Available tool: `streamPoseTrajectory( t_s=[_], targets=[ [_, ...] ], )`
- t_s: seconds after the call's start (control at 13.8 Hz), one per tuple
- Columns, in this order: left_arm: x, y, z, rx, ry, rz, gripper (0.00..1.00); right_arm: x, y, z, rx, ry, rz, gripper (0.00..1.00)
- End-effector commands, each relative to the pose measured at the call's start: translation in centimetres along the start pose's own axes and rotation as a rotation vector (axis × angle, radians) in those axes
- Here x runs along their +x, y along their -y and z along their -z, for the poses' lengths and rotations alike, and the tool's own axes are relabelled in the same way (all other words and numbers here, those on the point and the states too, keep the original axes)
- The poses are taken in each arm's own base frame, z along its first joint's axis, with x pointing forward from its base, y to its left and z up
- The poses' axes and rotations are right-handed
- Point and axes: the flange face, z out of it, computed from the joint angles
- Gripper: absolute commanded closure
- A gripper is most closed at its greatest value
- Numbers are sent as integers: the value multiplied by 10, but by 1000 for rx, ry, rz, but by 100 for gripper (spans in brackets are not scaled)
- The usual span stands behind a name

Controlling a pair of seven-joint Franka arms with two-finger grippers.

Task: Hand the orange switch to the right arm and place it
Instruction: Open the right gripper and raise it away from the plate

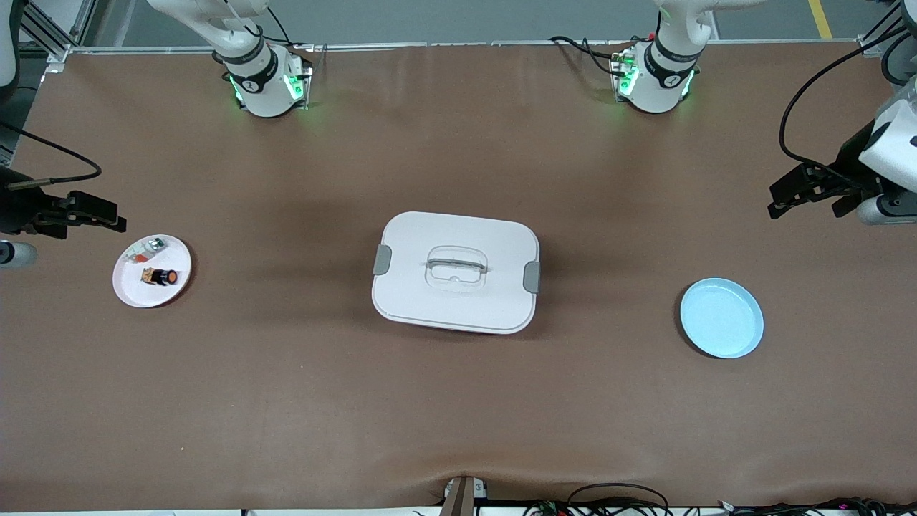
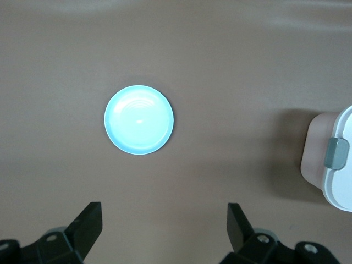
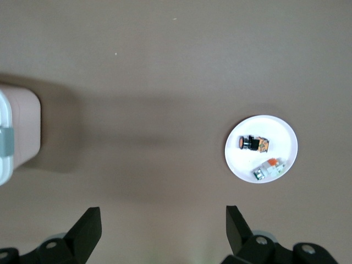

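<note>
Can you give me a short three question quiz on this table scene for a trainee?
1. True or false: the orange switch lies on the white plate.
2. What sits mid-table between the plates? A. white lidded box B. bowl C. drawer
3. Fill in: the blue plate holds ____.

Key: 1 true. 2 A. 3 nothing. Both the left gripper and the right gripper have open fingers, holding nothing.

Even, fairly bright light falls from above on the brown matte bench (image 1: 286,401). The white rectangular lidded box (image 1: 455,272) throws a soft shadow. The round pale blue plate (image 2: 139,119) shows mild glare in the left wrist view. All views are sharp.
</note>
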Motion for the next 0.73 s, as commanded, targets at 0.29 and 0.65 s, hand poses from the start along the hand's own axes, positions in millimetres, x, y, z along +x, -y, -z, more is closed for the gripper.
streamPoseTrajectory(
  t_s=[0.29,0.65],
  targets=[
    [2,3,5,10,4,-3,0,-25,1,33,-5,-16,-67,0],
    [2,4,5,13,3,-7,0,-47,-5,61,-20,-59,64,0]
  ],
)
